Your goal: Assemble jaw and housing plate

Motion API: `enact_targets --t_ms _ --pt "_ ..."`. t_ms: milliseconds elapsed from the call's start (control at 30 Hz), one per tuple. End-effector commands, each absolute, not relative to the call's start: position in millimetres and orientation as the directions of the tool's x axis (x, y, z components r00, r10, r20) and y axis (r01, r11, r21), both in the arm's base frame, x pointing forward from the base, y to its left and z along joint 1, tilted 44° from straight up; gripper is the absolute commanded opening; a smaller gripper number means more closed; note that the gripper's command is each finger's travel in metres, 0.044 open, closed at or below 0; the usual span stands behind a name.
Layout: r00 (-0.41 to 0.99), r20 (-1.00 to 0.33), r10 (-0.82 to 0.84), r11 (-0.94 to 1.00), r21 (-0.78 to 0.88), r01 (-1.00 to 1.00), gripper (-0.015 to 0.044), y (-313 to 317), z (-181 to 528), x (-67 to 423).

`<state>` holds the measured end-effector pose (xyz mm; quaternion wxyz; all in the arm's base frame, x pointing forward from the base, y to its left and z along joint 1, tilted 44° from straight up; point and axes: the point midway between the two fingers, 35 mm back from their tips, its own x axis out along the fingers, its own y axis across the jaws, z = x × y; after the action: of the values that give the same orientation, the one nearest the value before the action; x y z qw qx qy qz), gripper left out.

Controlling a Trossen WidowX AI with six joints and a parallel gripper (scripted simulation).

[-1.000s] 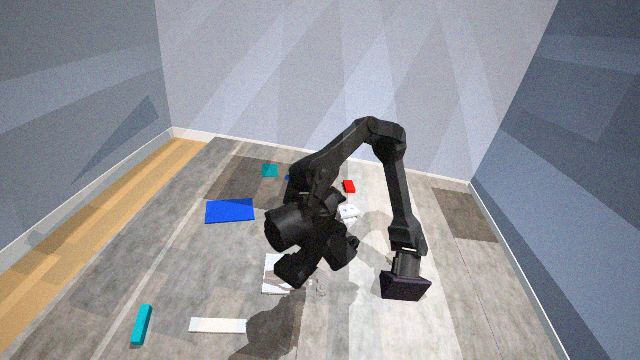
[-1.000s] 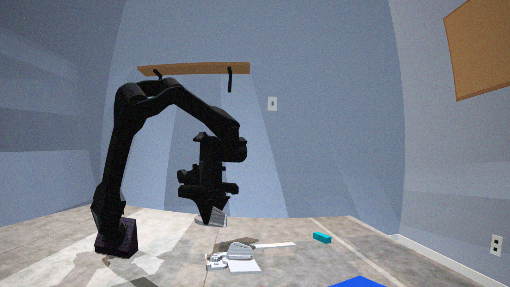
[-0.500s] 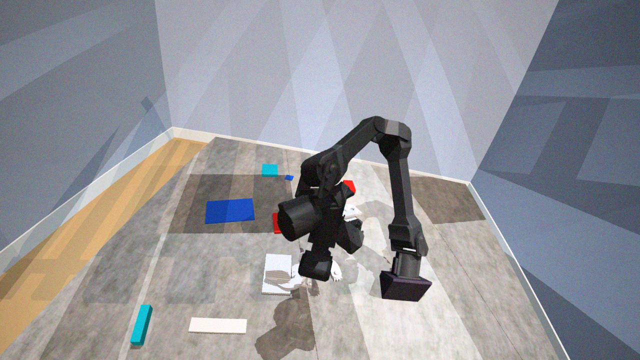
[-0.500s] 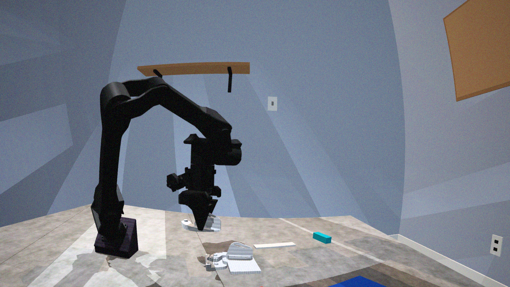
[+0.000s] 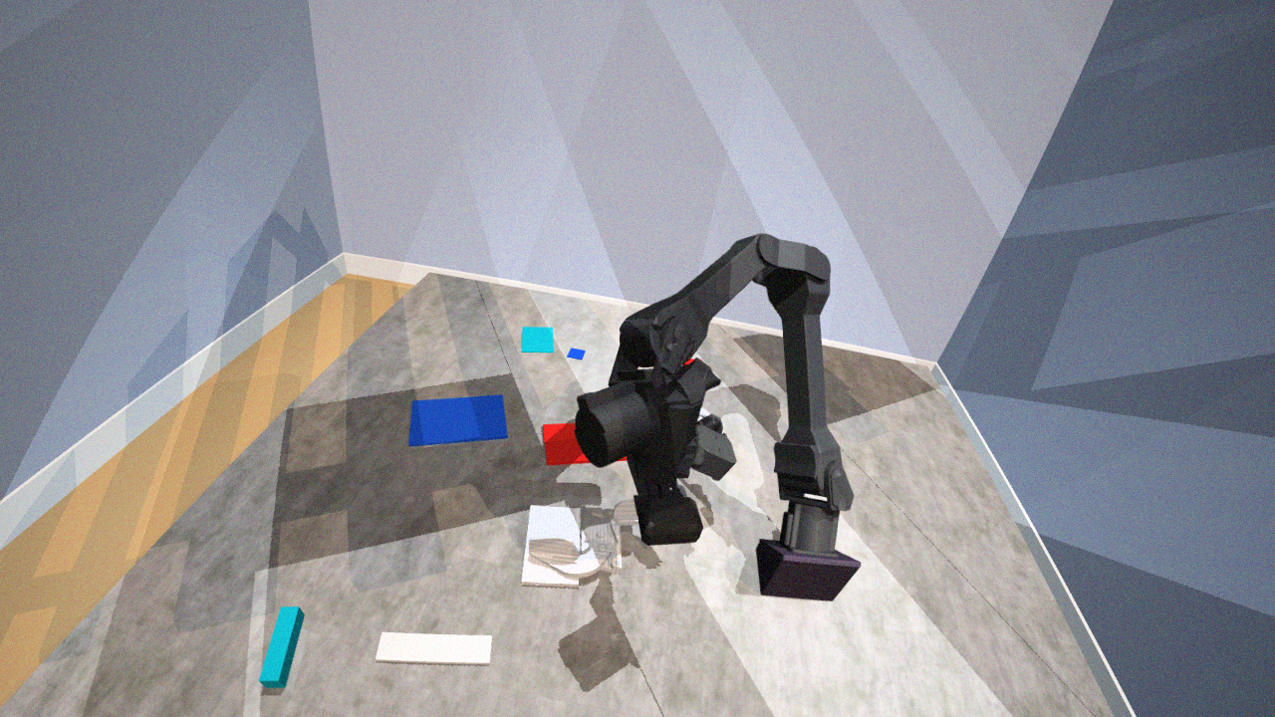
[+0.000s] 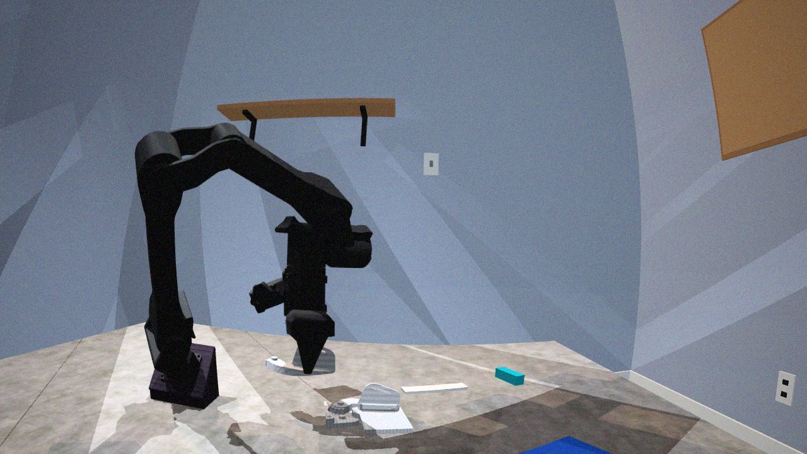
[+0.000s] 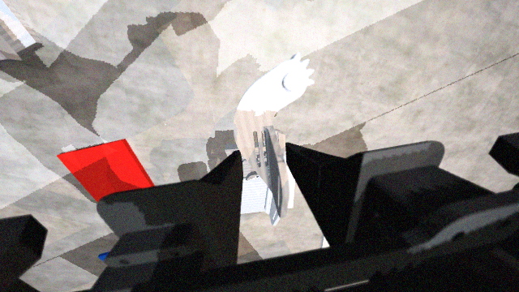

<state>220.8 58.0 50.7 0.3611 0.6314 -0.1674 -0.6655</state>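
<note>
My gripper (image 6: pixel 307 370) (image 7: pixel 262 152) is shut on a white jaw (image 6: pixel 323 361) (image 7: pixel 263 91), its toothed end reaching out past the fingertips. The held jaw hangs above the floor; the wrist view shows it over the white base (image 7: pixel 255 196) (image 5: pixel 552 519) (image 6: pixel 389 422). The other jaw (image 6: pixel 379 396) stands with its plate upright at the base, beside a round hub (image 6: pixel 340 415). The free pin is not clearly visible. The housing plate is mostly hidden behind the arm in the top view; a white edge at the wrist view's top left may be its edge.
A red slab (image 5: pixel 561 443) (image 7: pixel 113 170) and blue slab (image 5: pixel 457 420) (image 6: pixel 567 446) lie beyond the base in the top view. A white bar (image 5: pixel 433 648) (image 6: pixel 434 388) and cyan bar (image 5: pixel 281 646) (image 6: pixel 509 376) lie nearer. A cyan square (image 5: pixel 536 340) and small blue piece (image 5: pixel 576 354) lie farther back.
</note>
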Motion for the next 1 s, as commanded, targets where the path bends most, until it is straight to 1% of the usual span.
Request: enact_targets --t_ms 0,967 --pt "0.064 -0.719 -0.692 -0.677 0.677 0.29 0.0134 55.6 52.1 220.3" --pt "0.064 -0.72 -0.691 -0.67 0.671 0.317 0.0134 56.5 52.8 225.2"
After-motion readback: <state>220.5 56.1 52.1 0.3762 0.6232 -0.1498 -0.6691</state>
